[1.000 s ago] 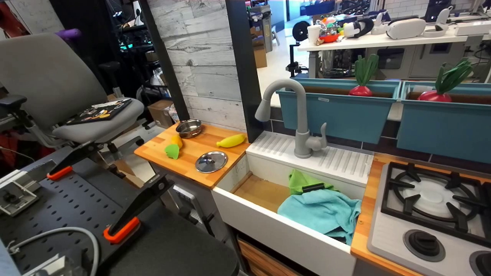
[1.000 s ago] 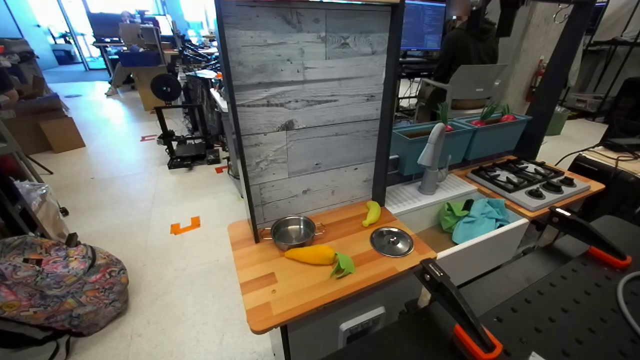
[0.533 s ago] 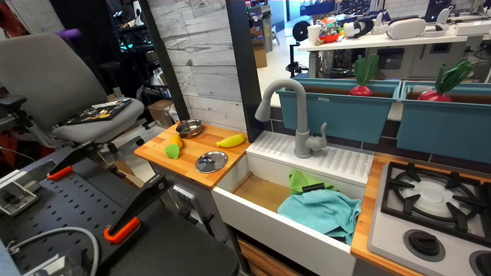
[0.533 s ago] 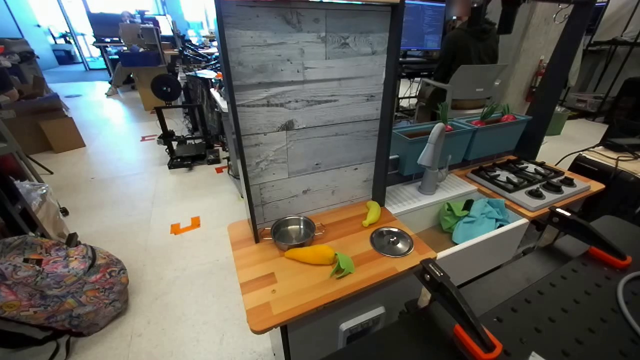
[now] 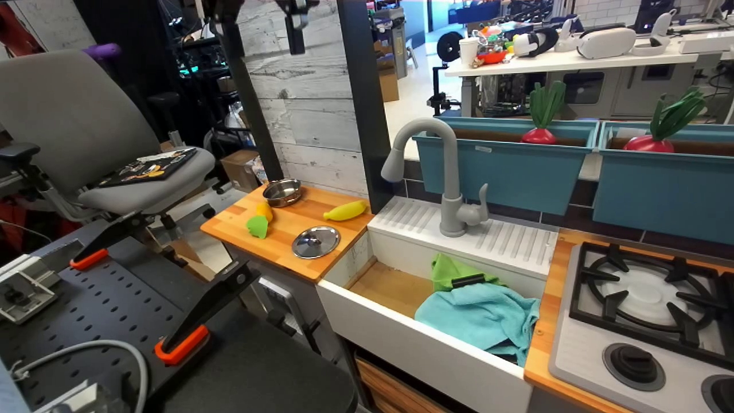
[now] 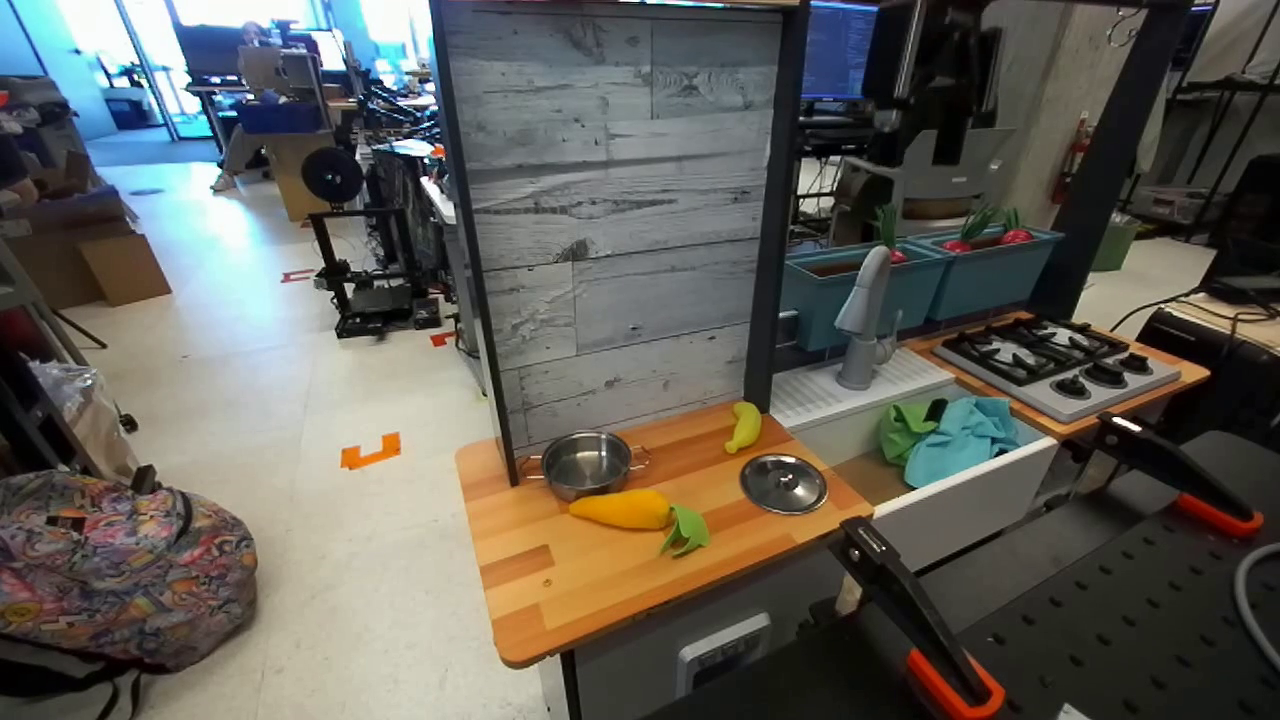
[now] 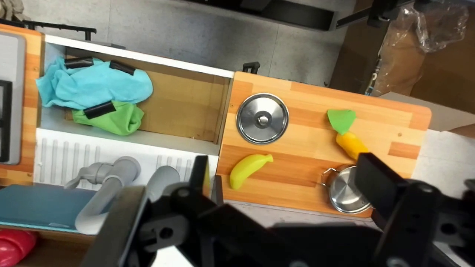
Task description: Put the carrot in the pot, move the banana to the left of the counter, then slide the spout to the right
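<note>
On the wooden counter (image 6: 600, 590) lies the orange carrot (image 6: 620, 508) with its green leaf, right beside the silver pot (image 6: 587, 465). I see nothing inside the pot (image 7: 345, 191) in the wrist view. The yellow banana (image 5: 346, 211) rests near the counter's sink-side edge. Behind the sink rises the grey spout (image 5: 451, 166), its arched neck pointing toward the counter side. My gripper (image 5: 265, 39) hangs high above, at the top of an exterior view. In the wrist view the gripper (image 7: 284, 159) is open, nothing between its fingers; one finger covers part of the pot and the carrot's tip.
A metal lid (image 7: 262, 118) lies on the counter near the sink. The white sink (image 5: 424, 350) holds blue (image 5: 481, 315) and green cloths. A panel (image 6: 620, 220) stands behind the counter, blue planters (image 5: 499, 172) behind the spout, and a stove (image 5: 636, 310) past the sink.
The arm and its open gripper have come into both exterior views from the top edge. The carrot, pot, banana and spout have stayed where they were.
</note>
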### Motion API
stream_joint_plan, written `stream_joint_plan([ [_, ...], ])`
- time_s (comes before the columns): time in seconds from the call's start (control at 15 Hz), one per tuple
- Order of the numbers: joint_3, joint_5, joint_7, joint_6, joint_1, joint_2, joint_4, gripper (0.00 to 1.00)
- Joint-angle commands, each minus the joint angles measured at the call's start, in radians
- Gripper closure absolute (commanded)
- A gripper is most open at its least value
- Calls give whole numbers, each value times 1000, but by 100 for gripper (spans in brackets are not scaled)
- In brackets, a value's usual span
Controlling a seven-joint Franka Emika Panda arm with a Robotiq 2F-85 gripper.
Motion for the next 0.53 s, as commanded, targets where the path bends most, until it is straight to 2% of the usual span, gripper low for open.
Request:
stream_joint_plan([
  [0.0, 37, -8, -6, 159, 8, 77, -53, 0],
  [0.47, 102, -35, 14, 355, 29, 243, -91, 0],
])
